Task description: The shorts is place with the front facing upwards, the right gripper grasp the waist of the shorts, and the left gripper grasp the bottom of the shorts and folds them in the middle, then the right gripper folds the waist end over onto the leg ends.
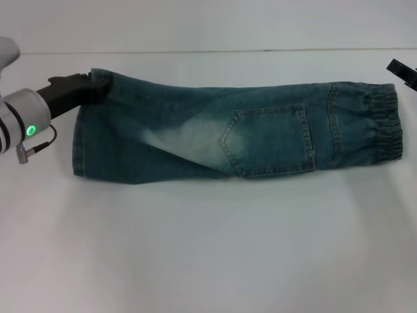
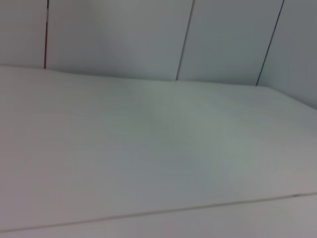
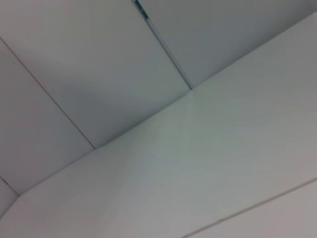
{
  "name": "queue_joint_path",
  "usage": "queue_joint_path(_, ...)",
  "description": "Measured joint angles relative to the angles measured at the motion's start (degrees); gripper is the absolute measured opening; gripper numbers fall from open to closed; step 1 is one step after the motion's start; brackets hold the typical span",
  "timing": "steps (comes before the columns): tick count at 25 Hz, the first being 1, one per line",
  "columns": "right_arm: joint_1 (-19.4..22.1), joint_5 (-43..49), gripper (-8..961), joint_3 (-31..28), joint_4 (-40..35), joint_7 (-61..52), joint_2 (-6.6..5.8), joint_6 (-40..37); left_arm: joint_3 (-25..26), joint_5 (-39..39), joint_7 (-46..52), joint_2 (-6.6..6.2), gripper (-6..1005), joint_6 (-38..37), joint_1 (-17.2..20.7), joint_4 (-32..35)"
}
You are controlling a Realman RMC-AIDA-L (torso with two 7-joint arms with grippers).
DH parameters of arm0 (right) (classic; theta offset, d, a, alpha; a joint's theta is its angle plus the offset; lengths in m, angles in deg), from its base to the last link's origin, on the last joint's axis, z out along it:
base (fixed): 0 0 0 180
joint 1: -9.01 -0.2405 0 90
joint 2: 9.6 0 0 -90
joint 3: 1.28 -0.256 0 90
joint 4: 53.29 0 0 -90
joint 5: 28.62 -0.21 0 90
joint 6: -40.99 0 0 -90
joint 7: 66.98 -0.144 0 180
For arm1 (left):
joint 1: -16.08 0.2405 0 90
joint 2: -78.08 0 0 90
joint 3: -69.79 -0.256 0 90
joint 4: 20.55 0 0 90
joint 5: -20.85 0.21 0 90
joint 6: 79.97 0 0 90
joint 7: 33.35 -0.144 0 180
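Note:
The blue denim shorts (image 1: 247,130) lie flat across the white table (image 1: 208,248), doubled lengthwise, with a back pocket facing up. The elastic waist (image 1: 384,124) is at the right end and the leg hems (image 1: 81,140) at the left. My left gripper (image 1: 93,85) is closed on the far corner of the leg hems, holding the fabric. At the right edge of the head view, just beyond the waist's far corner and apart from it, only the tip of my right gripper (image 1: 400,69) shows. Neither wrist view shows the shorts.
Both wrist views show only the white tabletop (image 2: 148,163) and grey wall panels (image 3: 89,59) behind it. A seam in the tabletop runs just behind the shorts. Bare white surface lies in front of the shorts.

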Motion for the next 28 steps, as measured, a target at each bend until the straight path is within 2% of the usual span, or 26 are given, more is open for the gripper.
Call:
queue_joint_path(3, 1.29, -0.04, 289, -0.11, -0.66, 0.07, -0.39, -1.73, 0.02, -1.45, 0.06, -0.04, 162, -1.78, 1.1, 1.36)
queue_joint_path(6, 3.59, -0.2, 366, -0.3, -2.87, 0.13, -0.24, -4.82, -0.05, -3.24, -0.14, 0.14, 172, -3.37, 2.49, 3.01)
queue_joint_path(7, 4.27, -0.17, 409, -0.22, -3.52, 0.13, -0.11, -6.1, -0.09, -6.17, -1.38, 0.17, 430, -4.96, 3.98, 3.81)
queue_joint_path(12, 7.51, 0.14, 621, 3.26, -4.6, -0.87, -0.42, -10.92, -0.18, -8.11, -2.49, -0.01, 603, -6.46, 5.21, 4.48)
queue_joint_path(17, 8.51, 1.06, 854, 8.56, -4.6, -2.93, -0.57, -10.7, -0.2, -9.27, -2.62, 0.18, 728, -13.52, 7.28, 5.64)
queue_joint_path(23, 8.42, 5.25, 922, 9.15, -5.04, -6.14, -0.09, -8.1, -0.16, -9.51, -2.67, 0.31, 864, -20.4, 9.63, 5.78)
queue_joint_path(28, 8.66, 5.04, 922, 8.38, -4.98, -6.2, 0.11, -7.03, -0.2, -9.55, -2.89, 0.36, 902, -21.02, 10.11, 5.06)
